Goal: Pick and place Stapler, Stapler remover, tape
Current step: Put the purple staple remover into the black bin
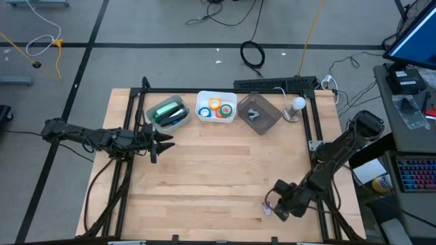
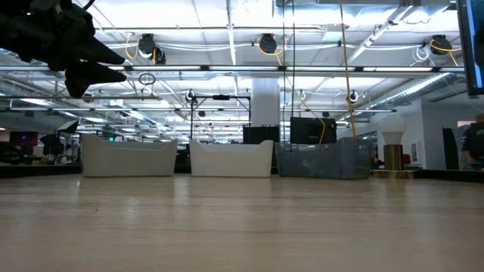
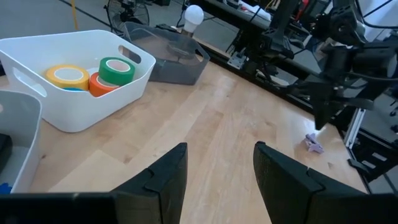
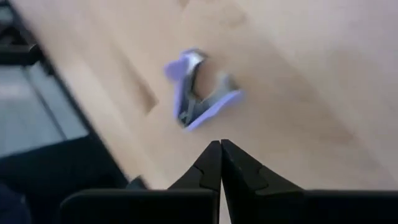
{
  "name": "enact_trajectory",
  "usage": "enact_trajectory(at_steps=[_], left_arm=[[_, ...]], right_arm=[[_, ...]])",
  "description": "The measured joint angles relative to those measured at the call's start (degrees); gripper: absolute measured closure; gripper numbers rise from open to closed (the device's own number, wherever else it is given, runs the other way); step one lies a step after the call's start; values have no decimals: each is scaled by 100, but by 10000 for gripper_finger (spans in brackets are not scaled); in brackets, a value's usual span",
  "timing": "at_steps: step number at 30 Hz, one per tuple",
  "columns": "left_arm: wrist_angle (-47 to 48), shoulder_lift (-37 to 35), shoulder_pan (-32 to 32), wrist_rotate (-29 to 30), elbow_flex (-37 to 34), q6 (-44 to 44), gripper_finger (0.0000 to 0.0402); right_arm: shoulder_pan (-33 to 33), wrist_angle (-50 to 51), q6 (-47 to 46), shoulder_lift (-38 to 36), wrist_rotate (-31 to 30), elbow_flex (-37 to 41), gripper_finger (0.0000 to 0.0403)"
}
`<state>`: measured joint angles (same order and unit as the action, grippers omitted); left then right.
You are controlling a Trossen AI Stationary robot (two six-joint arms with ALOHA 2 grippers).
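- The right gripper (image 4: pixel 220 144) hangs over the worktop's near right corner, fingers pressed together and pinching nothing; the purple stapler remover (image 4: pixel 200 92) lies free just ahead of its tips.
- To do this step well, it probably has to spread the fingers, straddle the remover's narrow body, then close squarely.
- The left gripper (image 3: pixel 216 163) waits spread near the left edge.
- The tape (image 1: pixel 217 107) sits in the white bin (image 1: pixel 201 117) at the far edge, between a green-filled bin (image 1: pixel 151 105) and a grey tray (image 1: pixel 271 122).
- The worktop (image 1: pixel 218 177) is pale wood; beyond lies a lit workshop with cables.
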<state>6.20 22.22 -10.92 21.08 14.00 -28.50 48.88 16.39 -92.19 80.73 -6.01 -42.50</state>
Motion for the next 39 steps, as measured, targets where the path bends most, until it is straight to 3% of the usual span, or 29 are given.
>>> enact_trajectory(at_steps=[12, 26, 39], left_arm=[[2, 0, 0, -4, 0, 170, 220], [7, 0, 1, -4, 0, 481, 220], [8, 1, 0, -2, 0, 480, 220]], right_arm=[[-203, 101, -144, -125, 160, -9, 383], [-221, 86, -679, -122, 159, -9, 245], [-576, 17, -653, -120, 159, -7, 250]])
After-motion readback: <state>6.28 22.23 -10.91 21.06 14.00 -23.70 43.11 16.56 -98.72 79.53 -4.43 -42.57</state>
